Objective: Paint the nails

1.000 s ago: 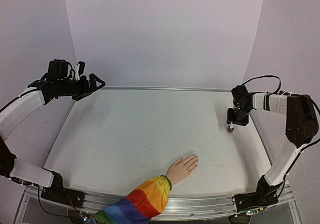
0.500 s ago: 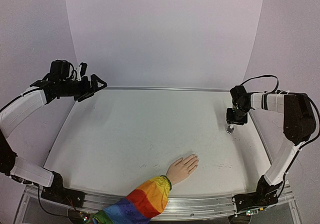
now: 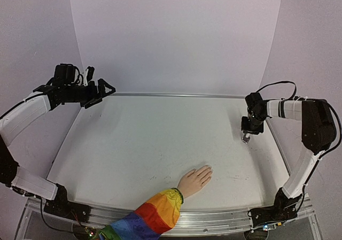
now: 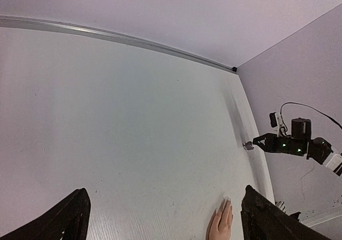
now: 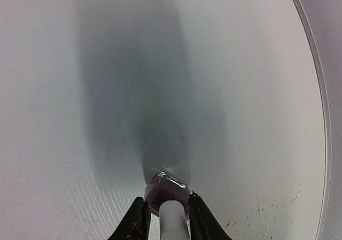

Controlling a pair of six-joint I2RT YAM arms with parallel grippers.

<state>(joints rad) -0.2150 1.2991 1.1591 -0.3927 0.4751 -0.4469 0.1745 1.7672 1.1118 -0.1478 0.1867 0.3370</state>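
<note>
Pale lavender walls (image 3: 176, 37) enclose a white table (image 3: 160, 138) with a metal rim (image 3: 176, 95).

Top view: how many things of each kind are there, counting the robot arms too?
Pale peach mannequin hand in a rainbow-striped sleeve: 1
Small purplish glass polish bottle with a white cap: 1
Black-and-white robot arms: 2
Total: 4

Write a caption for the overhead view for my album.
The right gripper at a polish bottle, the left gripper open, a mannequin hand in rainbow sleeve flat on the table.
</note>
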